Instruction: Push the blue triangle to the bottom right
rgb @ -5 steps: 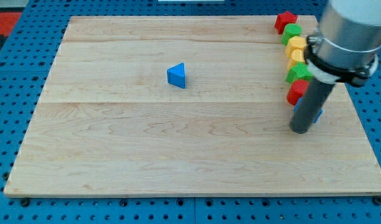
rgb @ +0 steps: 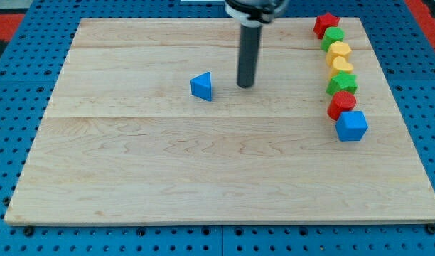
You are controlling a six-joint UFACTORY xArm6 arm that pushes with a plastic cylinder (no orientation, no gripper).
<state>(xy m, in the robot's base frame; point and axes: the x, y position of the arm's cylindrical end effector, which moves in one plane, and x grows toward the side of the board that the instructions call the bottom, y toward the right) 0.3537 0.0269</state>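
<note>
Currently our tip (rgb: pixel 244 86) sits just right of the blue triangle (rgb: pixel 201 86), near frame centre, not touching. No fingers to clench. Bottom right lies beyond us; approach from upper left.

The blue triangle (rgb: pixel 202 86) is a small solid wedge block. It lies flat on the wooden tabletop (rgb: pixel 203 178), slightly toward the view's left of centre, in the upper half.
</note>
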